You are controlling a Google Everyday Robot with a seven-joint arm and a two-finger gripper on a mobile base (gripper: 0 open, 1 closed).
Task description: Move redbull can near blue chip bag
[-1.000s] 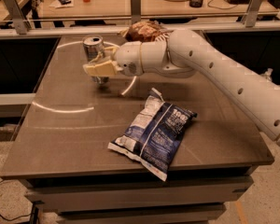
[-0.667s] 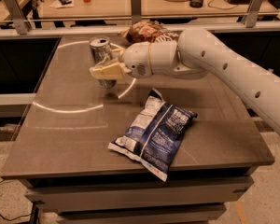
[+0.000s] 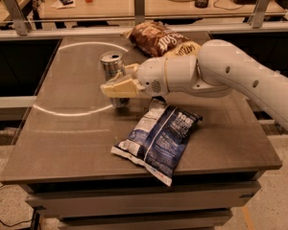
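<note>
The gripper [image 3: 113, 82] sits just behind the blue bag [image 3: 158, 135], off its far left corner; its fingers [image 3: 116, 87] are pinching the can [image 3: 111, 63] about the middle, with the open top standing above them and the base showing below. The can is upright, near the blue bag's upper edge but apart from it; whether its base rests on the worktop [image 3: 62, 138] or hangs just clear of it cannot be told.

Against the views from a second ago, the can and the gripper have travelled together toward the blue bag, and the arm [image 3: 240, 75] has swung forward with them; the blue bag itself has not shifted, and the brown bag [image 3: 156, 37] lies where it was, farther behind the blue bag.

This suggests the carry is well under way and the grasp is holding; the gap to the blue bag has closed by a good part. What likely remains is a short further approach, setting the can down upright beside the blue bag's edge, and releasing without tipping it or nudging the crinkled foil.
</note>
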